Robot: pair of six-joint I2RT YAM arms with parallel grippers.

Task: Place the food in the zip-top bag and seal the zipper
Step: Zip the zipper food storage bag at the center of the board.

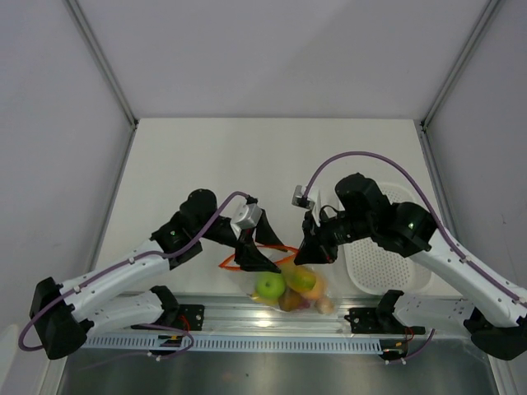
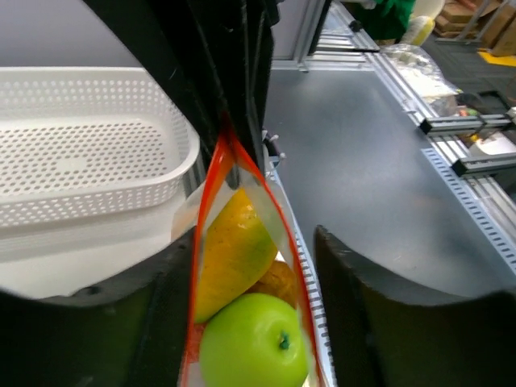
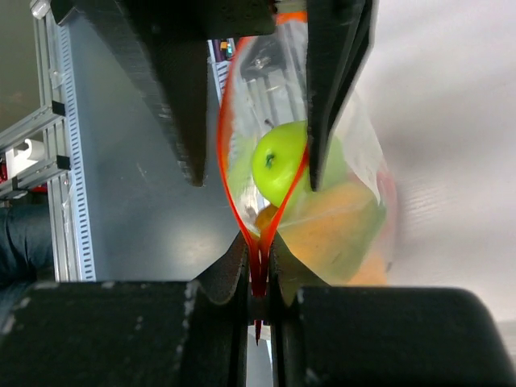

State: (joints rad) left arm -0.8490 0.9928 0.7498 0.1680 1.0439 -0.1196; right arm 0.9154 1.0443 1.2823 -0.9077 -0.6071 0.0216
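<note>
Now my right gripper pinches the zipper end; my left gripper, jaws apart, straddles the zip-top bag.

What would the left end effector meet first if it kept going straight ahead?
The zip-top bag, its zipper lying between the left end effector's parted fingers; beyond, probably the right end effector pinching the zipper's far end.

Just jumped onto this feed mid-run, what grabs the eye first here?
The clear zip-top bag, already holding a green fruit and a yellow fruit, sits between the arms at the near edge of the table. The right end effector is pinched shut on one end of the orange-red zipper, while the left end effector straddles the gaping bag mouth with jaws open.
</note>
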